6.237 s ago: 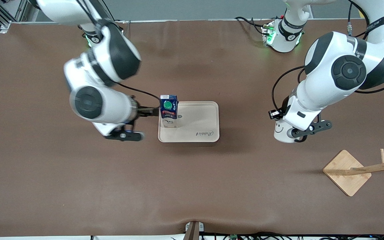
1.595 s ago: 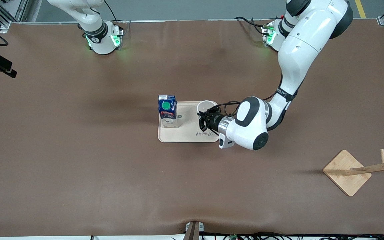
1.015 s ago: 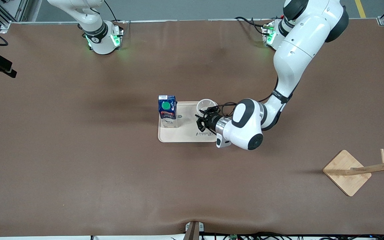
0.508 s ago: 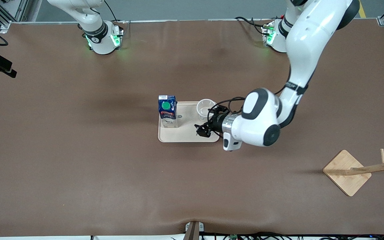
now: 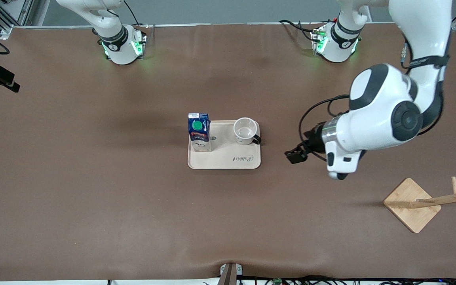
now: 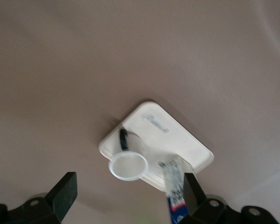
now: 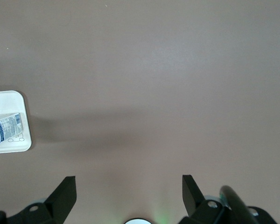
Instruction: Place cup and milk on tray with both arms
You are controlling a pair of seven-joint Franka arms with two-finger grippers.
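Front view: cup (image 5: 246,131) and milk (image 5: 199,132) upright on tray (image 5: 224,160); left gripper (image 5: 296,154) fingers released, empty, over counter (image 5: 93,198) at tray's 3 o'clock, well apart. Right gripper (image 7: 129,193) fingers spread, empty.

open tabletop all round the tray (image 5: 224,160); wooden stand (image 5: 412,204) near left arm's end
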